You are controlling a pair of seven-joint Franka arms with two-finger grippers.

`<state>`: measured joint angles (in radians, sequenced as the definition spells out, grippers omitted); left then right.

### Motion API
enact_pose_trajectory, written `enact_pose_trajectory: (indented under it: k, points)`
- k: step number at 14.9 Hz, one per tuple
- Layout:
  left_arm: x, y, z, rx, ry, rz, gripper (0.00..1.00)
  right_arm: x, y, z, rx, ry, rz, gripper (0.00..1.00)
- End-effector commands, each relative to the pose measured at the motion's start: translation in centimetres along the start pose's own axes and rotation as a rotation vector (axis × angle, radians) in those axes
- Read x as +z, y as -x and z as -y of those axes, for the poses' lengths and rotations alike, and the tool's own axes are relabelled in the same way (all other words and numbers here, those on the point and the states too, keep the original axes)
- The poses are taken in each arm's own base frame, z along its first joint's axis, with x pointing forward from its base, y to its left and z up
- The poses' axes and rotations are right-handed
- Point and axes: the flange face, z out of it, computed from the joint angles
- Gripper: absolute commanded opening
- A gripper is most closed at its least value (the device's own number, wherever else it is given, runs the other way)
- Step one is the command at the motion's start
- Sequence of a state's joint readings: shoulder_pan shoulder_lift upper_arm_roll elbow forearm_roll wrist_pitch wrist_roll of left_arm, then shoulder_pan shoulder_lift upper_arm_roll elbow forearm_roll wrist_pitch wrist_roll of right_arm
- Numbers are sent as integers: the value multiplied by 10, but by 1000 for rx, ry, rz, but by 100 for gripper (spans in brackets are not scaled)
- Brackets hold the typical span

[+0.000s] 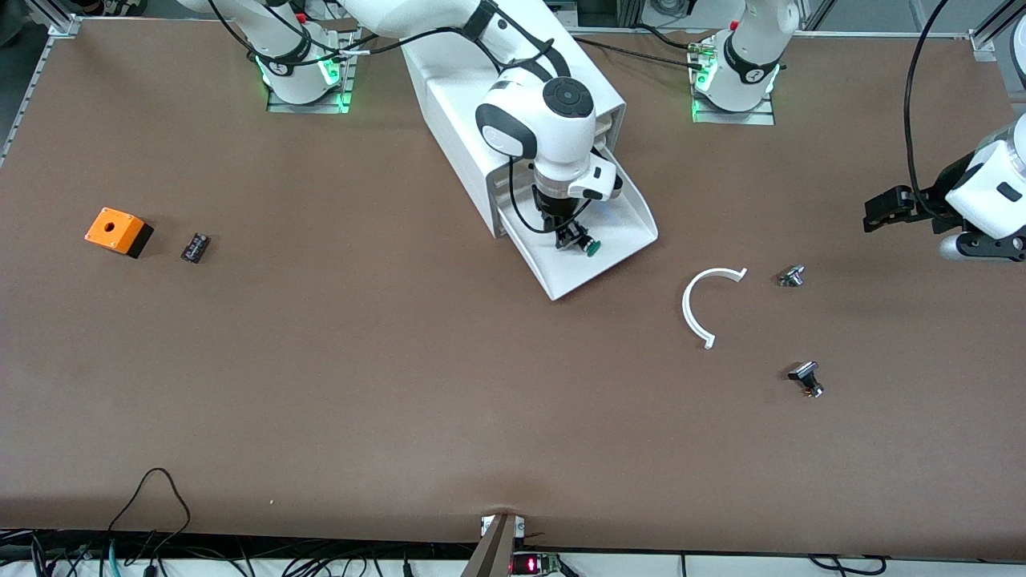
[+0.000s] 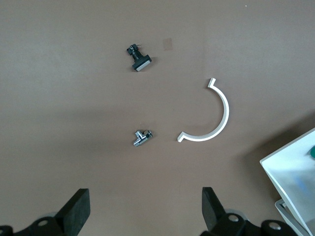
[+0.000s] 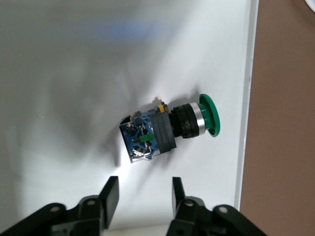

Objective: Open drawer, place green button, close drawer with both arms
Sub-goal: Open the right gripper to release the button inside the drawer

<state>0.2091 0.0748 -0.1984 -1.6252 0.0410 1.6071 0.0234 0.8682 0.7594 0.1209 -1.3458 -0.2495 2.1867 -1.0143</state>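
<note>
Lying in the drawer [image 1: 621,232], the button [image 1: 583,243] nears its rim.

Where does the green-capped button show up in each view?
Front view: the button lies in the open drawer, under the right gripper.
Left wrist view: only a sliver of green at the picture's edge, on the drawer's corner.
Right wrist view: mid-picture, on its side, fingers apart.
Shared landmark: the white drawer.

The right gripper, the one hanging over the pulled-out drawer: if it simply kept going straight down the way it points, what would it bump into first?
Probably the button, lying on its side in the drawer right under the open right gripper. Depth is unclear; slightly off, it would meet the drawer's white floor instead.
</note>
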Motion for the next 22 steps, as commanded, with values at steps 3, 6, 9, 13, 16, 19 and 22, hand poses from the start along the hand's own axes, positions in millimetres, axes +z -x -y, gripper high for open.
enact_pose_trajectory:
  k: [3, 6, 9, 13, 16, 19, 22]
  points:
    - [-3, 5, 2, -1, -22, -11, 100, -20, -4, -16, 98, 52, -11, 100]
    - [-2, -1, 6, -2, -20, -43, 100, -35, 3, -27, 180, 74, -32, 100]
    - [-1, -4, 4, 6, -21, -55, 100, -45, 21, -41, 352, 97, -49, 100]
    - [27, -2, -2, 55, -18, 0, 100, -67, 59, -60, 652, 141, -64, 100]
    - [44, -4, -1, 63, -11, 47, 100, -108, 105, -76, 774, 213, -57, 100]
    - [58, -13, -23, 77, -1, 63, 100, -147, 144, -84, 935, 255, -77, 100]
    - [79, -25, -57, -93, 45, 62, 100, -148, 185, -77, 1171, 237, -40, 100]
